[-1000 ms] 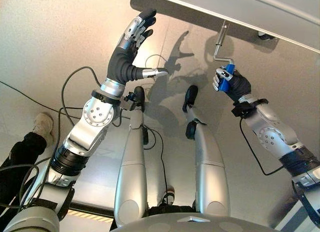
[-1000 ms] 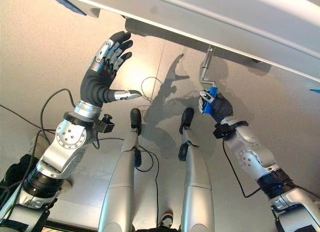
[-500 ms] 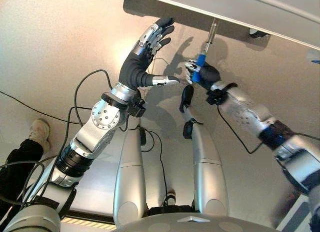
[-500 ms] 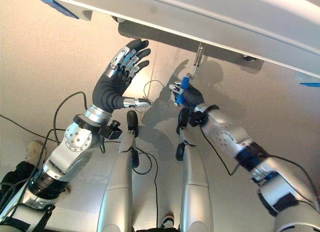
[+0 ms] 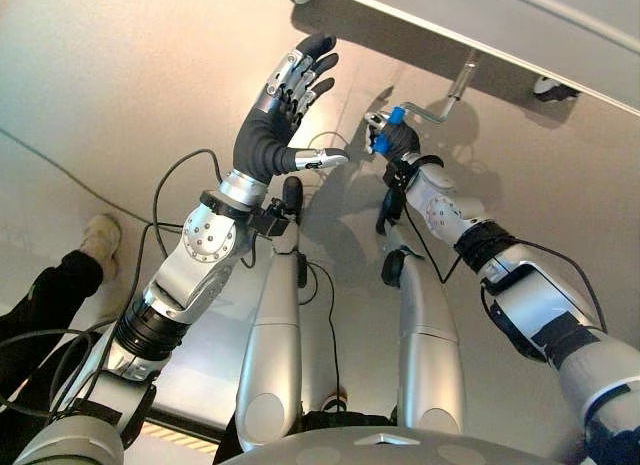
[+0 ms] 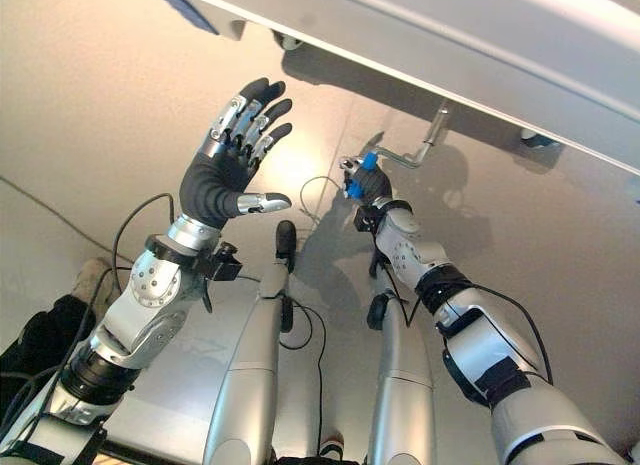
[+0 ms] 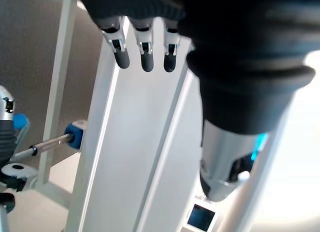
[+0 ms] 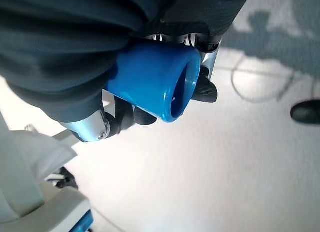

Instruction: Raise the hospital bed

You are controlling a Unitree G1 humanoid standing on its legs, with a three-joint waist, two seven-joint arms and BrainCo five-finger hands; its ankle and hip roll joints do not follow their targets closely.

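The white hospital bed frame (image 5: 500, 30) runs across above me. From it a metal crank (image 5: 447, 97) reaches down to a blue handle (image 5: 394, 116). My right hand (image 5: 397, 140) is shut on that handle, fingers curled round it; up close in the right wrist view the blue handle (image 8: 155, 82) sticks out of the fist. My left hand (image 5: 283, 110) is raised beside it, open with fingers spread, holding nothing, just short of the frame. In the left wrist view its fingers (image 7: 143, 52) point at the white bed frame (image 7: 135, 152), with the blue handle (image 7: 75, 134) off to the side.
A person's shoe (image 5: 101, 235) and dark trouser leg (image 5: 45, 300) stand on the floor at my left. A bed castor (image 5: 546, 85) shows under the frame at the right. The pale floor lies below both arms.
My right hand has swung the blue handle from the right round to the left, turning the crank. The left hand stays raised and open. The view has shifted a little.
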